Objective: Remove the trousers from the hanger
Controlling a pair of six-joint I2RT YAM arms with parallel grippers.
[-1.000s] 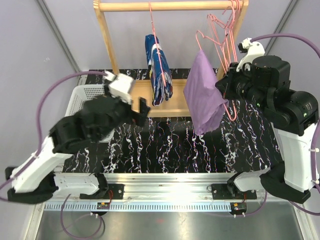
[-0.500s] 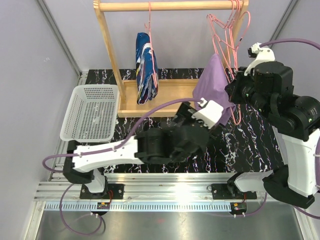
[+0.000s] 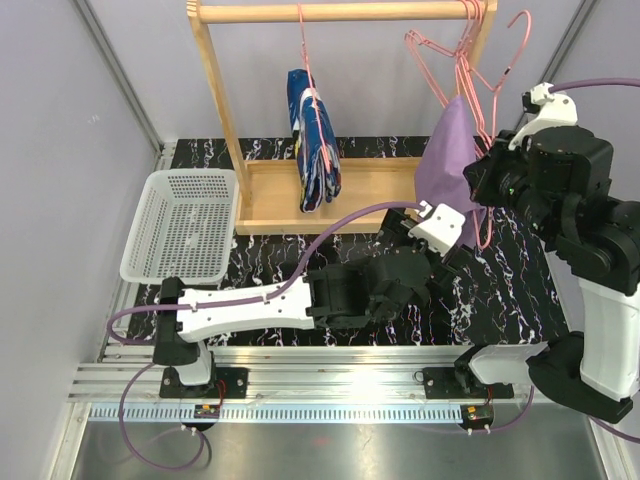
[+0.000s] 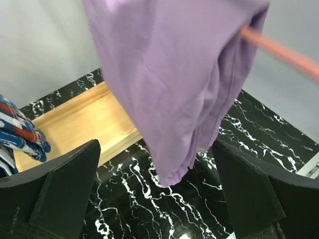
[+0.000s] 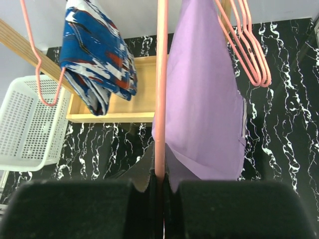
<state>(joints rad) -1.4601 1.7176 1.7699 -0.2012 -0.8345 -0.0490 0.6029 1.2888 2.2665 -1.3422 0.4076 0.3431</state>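
The lilac trousers (image 3: 452, 160) hang on a pink hanger (image 3: 497, 70) whose hook stands free to the right of the rack post. My right gripper (image 5: 159, 186) is shut on that hanger's bar (image 5: 160, 99), with the lilac cloth (image 5: 204, 114) draped just beyond it. My left gripper (image 4: 159, 199) is wide open and empty, right under the hanging lilac cloth (image 4: 174, 84), whose lower edge dangles above the gap between its fingers (image 4: 65, 189). The dark blue splashed trousers (image 3: 315, 150) hang on another pink hanger on the rail, also seen in the right wrist view (image 5: 99, 64).
A wooden rack (image 3: 215, 90) with a base board (image 3: 270, 195) stands at the back. Spare pink hangers (image 3: 468, 60) hang at its right end. A white perforated basket (image 3: 185, 225) sits at the left on the black marbled table (image 3: 300, 260).
My left arm swung from beside the basket across to the right, under the lilac trousers. My right gripper moved the hanger with the lilac trousers to the right.
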